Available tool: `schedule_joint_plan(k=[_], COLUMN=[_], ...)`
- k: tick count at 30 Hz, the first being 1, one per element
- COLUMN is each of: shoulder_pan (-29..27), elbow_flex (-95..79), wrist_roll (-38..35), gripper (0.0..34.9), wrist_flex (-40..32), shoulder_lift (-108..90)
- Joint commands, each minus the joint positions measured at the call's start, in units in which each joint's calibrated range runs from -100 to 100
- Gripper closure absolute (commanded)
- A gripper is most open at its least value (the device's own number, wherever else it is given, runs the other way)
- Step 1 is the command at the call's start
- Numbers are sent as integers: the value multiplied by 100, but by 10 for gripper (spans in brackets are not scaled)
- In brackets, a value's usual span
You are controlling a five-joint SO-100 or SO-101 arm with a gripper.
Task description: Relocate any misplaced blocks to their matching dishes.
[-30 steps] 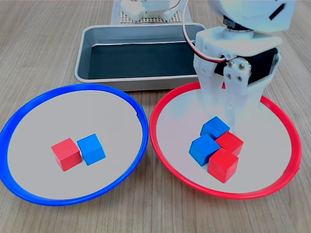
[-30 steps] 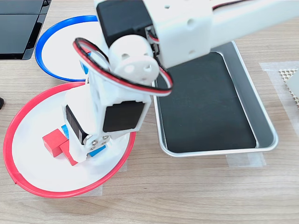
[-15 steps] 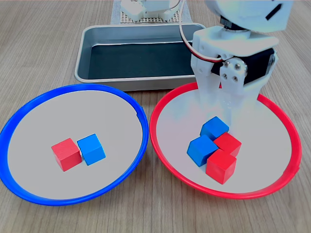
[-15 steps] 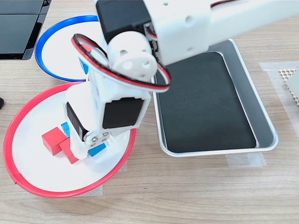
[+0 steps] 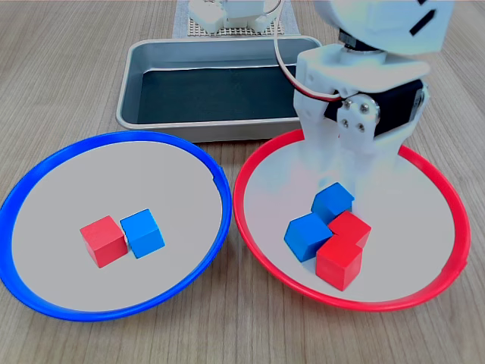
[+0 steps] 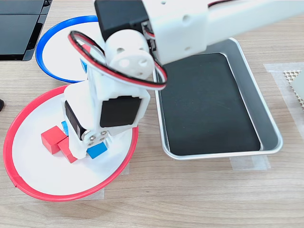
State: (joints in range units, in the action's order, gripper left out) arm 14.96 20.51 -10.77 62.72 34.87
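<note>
- In the first exterior view, I saw the red-rimmed plate [image 5: 261,250] on the right, with four cubes touching in a cluster: a red cube [image 5: 338,262] at 6 o'clock, a blue cube [image 5: 306,236] at 9 o'clock, a second red cube [image 5: 352,227] at 3 o'clock and a second blue cube [image 5: 332,202] at 12 o'clock.
- The blue-rimmed plate [image 5: 45,296] held a third red cube [image 5: 103,241] touching a third blue cube [image 5: 142,233].
- The gripper [image 5: 345,178] stood over the right-hand cluster; I could not tell whether its jaws were apart or together.
- The metal tray [image 5: 198,130] lay farthest.
</note>
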Motion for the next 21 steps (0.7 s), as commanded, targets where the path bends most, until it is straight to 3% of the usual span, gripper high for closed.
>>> schedule_joint_plan(k=[1,13,16,21], shoulder_pan=[-70,-126,-117,-79], elbow_flex=[239,220,239,248], wrist_roll=[-10,-39,-49,-68], gripper=[227,231,244,296], wrist_flex=[-45,-45,-45,-86], shoulder_lift=[-80,-62,-45,-37])
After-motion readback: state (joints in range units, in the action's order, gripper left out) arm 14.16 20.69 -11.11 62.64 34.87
